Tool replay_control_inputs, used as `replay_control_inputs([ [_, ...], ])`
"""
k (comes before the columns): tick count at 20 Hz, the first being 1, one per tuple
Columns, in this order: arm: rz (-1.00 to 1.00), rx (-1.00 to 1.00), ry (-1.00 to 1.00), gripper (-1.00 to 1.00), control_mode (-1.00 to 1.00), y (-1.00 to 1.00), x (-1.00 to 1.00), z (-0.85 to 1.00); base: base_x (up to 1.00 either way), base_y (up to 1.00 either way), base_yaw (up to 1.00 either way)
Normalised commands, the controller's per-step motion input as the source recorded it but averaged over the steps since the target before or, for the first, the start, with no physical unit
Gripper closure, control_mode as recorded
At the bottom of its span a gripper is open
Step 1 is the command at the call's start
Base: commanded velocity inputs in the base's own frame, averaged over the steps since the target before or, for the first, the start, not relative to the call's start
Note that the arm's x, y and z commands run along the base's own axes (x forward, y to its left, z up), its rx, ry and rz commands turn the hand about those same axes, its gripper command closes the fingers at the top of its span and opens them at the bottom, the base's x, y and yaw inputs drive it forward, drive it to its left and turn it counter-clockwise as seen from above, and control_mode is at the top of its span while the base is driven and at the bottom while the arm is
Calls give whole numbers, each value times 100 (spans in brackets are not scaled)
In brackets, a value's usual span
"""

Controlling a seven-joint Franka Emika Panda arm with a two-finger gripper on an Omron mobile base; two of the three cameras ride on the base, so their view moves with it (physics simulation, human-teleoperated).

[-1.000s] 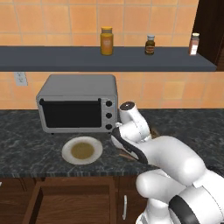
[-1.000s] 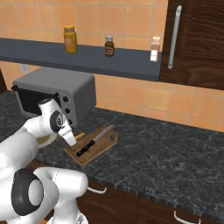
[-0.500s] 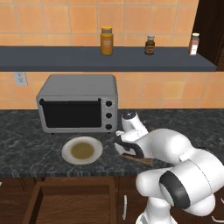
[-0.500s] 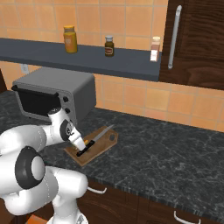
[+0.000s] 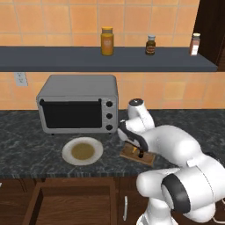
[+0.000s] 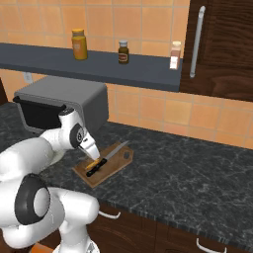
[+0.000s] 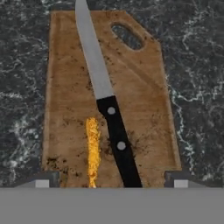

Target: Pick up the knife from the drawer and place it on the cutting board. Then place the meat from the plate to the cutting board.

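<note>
The cutting board [image 7: 144, 105] lies on the dark stone counter, its hole at the far corner. The knife [image 7: 107, 105] rests on it diagonally, silver blade pointing away and black handle toward the hand. Beside the handle, flat on the wood, is the orange-yellow meat [image 7: 92, 148]. My gripper [image 7: 109, 181] hovers low over the board's near end, open, its fingers wide apart on either side of meat and handle. From the right I see the gripper [image 6: 93, 157] above the board [image 6: 116, 165], knife [image 6: 109, 156] and meat [image 6: 91, 163]. The plate [image 5: 68, 151] is bare. The drawer [image 5: 70, 204] is pulled out below.
A grey toaster oven [image 5: 79, 103] stands at the back of the counter, left of the board [image 5: 147, 157]. A dark shelf [image 5: 110, 59] above carries three bottles. A dark cabinet with a long handle [image 6: 196, 42] hangs at the right. Open counter stretches right of the board.
The hand has dropped from above the board down to its surface, and has since risen off it again. The meat now lies on the wood between spread fingers.
</note>
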Motion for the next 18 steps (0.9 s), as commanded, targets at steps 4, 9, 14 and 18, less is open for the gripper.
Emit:
replay_control_inputs([
  [4,0,22,-66,-100,-100,-65,-100,93,0,0,0],
  [9,0,24,-77,-100,-100,-71,-100,97,0,0,0],
  [14,0,25,-75,-100,-100,-81,-100,96,0,0,0],
  [18,0,23,-56,-100,-100,-53,-73,59,0,0,0],
])
